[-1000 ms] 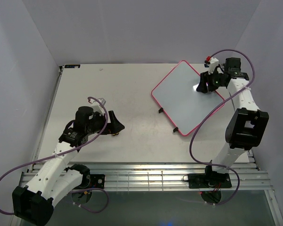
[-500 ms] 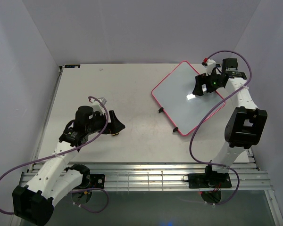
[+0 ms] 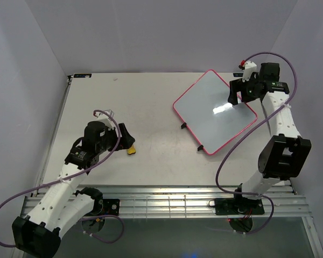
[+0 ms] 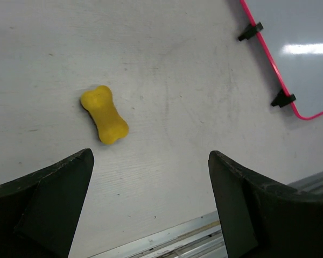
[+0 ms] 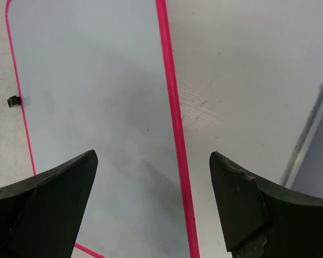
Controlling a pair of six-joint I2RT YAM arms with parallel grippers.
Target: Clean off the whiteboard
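Observation:
The whiteboard (image 3: 210,115), white with a thin pink-red frame, lies flat at the table's back right. It also shows in the left wrist view as the whiteboard (image 4: 304,59) and in the right wrist view as the whiteboard (image 5: 91,107). Its surface looks plain, with one glare spot. My right gripper (image 3: 234,94) hovers open above the board's right edge, and the frame runs between the jaws of the right gripper (image 5: 153,156). A yellow peanut-shaped eraser (image 3: 131,150) lies loose on the table. My left gripper (image 3: 125,138) stands open just behind it, and nothing sits between the jaws of the left gripper (image 4: 151,156). The eraser (image 4: 104,114) lies ahead of the left finger.
Two small black feet (image 4: 283,98) stick out from the board's near-left edge. Metal rails (image 3: 167,201) run along the table's near edge. The table's right edge (image 5: 311,123) and the side wall lie close to the right arm.
My right gripper has opened wide and lifted off the board toward its right edge. The left gripper has drawn back, and the yellow eraser now shows on the table.

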